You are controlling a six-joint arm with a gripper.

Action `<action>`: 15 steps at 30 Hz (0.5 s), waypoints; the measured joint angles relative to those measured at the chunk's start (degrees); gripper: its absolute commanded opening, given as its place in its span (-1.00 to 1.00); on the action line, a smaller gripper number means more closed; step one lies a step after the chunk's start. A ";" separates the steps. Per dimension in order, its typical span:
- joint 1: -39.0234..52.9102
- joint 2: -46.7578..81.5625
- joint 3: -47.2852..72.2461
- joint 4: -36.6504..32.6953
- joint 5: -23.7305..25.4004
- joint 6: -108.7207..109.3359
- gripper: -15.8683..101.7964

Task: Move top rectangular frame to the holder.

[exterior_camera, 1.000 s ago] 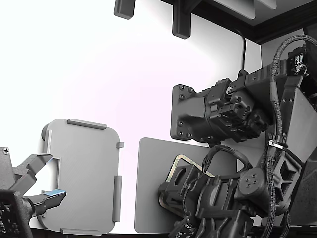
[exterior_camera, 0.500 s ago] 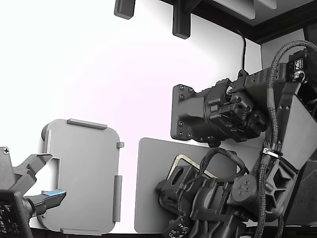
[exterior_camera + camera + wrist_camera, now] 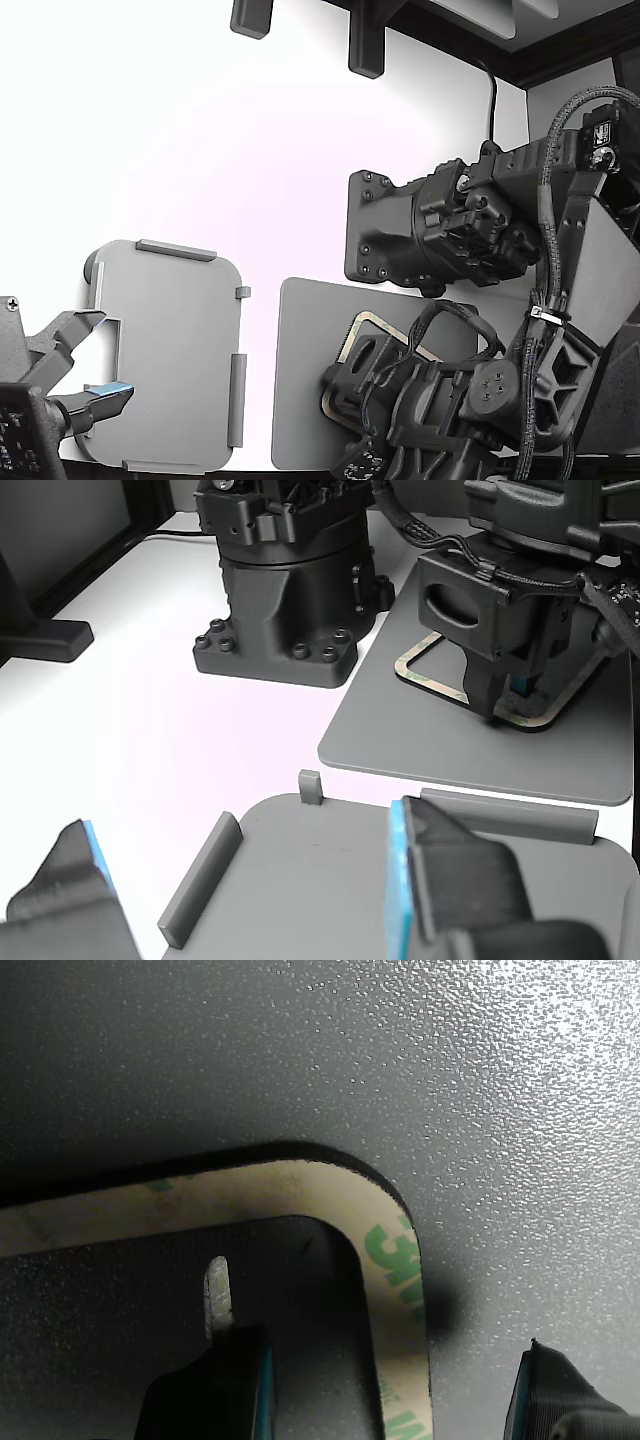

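Observation:
The top rectangular frame (image 3: 392, 1260) is a thin tan ring with green print, lying flat on a dark grey mat (image 3: 500, 1110). In the exterior view only its corner (image 3: 366, 322) shows beside the arm. My gripper (image 3: 390, 1400) is low over one rounded corner, open. One finger (image 3: 215, 1390) is inside the hollow centre and the other (image 3: 560, 1400) is outside the strip. The other view shows my gripper (image 3: 512, 698) down on the frame (image 3: 420, 672). The holder (image 3: 170, 350), a light grey tray with raised tabs, lies at the exterior view's left, apart from the mat.
A second arm's gripper (image 3: 85, 372) with blue pads stands open over the holder's (image 3: 330, 870) near edge. A black arm base (image 3: 280, 590) stands behind the mat (image 3: 450, 750). Dark brackets (image 3: 365, 45) hang at the back.
My arm's elbow and cable loop have shifted a little down and toward the exterior view's left. The gripper stays over the frame's corner. The second arm has not moved.

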 measured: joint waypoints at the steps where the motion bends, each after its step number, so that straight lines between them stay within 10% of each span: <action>1: 0.00 0.00 0.00 0.00 0.00 0.09 0.89; 15: -0.53 -0.97 0.44 0.88 -0.53 1.76 0.75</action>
